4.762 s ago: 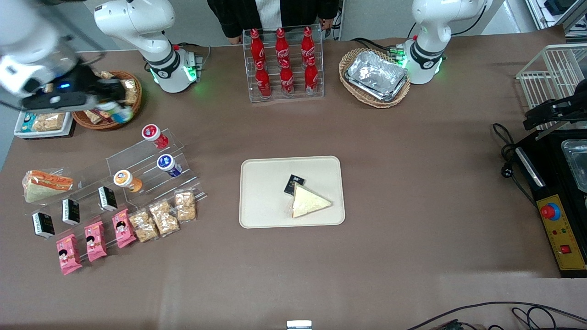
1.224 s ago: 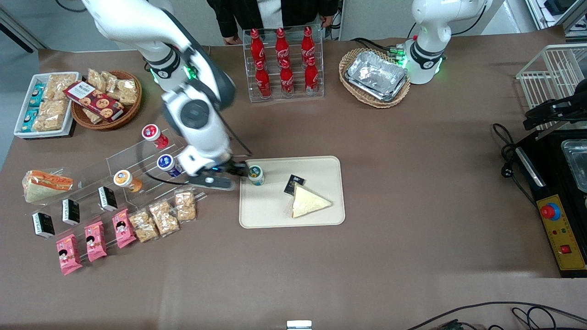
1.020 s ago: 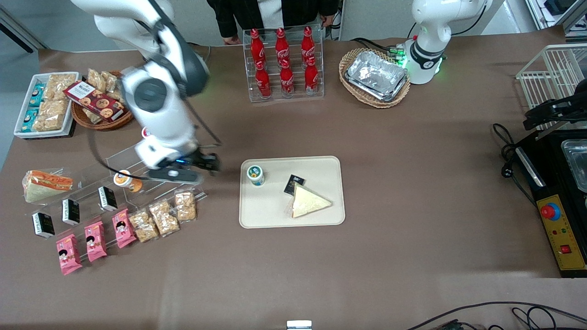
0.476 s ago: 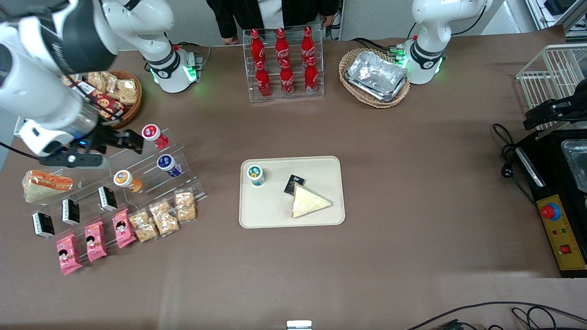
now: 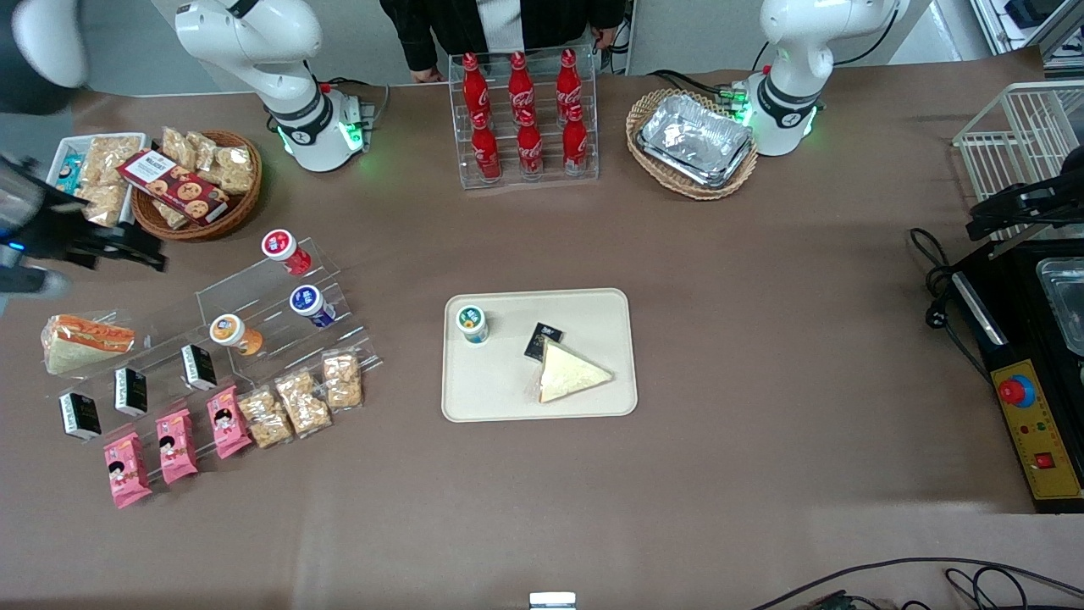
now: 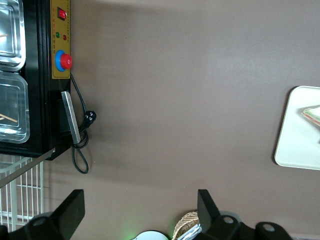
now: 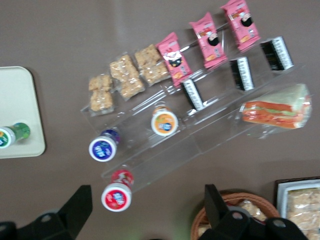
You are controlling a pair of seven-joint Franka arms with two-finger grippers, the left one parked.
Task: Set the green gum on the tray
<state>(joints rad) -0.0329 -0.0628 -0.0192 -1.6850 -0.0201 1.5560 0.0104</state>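
Observation:
The green gum (image 5: 472,323), a small bottle with a green-rimmed white lid, stands upright on the beige tray (image 5: 500,381), at the corner nearest the working arm's end of the table. My right gripper (image 5: 146,252) is open and empty. It hovers high up at the working arm's end of the table, near the snack basket and well apart from the tray. In the right wrist view the gum (image 7: 12,134) stands on the tray's corner (image 7: 22,100), and the gripper (image 7: 145,200) hangs above the red-lidded bottle (image 7: 116,195). The tray's edge also shows in the left wrist view (image 6: 300,140).
A clear stepped rack holds the red-lidded (image 5: 284,248), blue-lidded (image 5: 309,303) and orange-lidded (image 5: 230,330) bottles, with snack packs nearer the camera. A sandwich (image 5: 572,373) and a black packet (image 5: 542,339) lie on the tray. A wicker snack basket (image 5: 199,182) and a cola rack (image 5: 525,119) stand farther off.
The gripper let go of the green gum on the tray, then drew back and up toward the working arm's end of the table. The gum stays upright on the tray.

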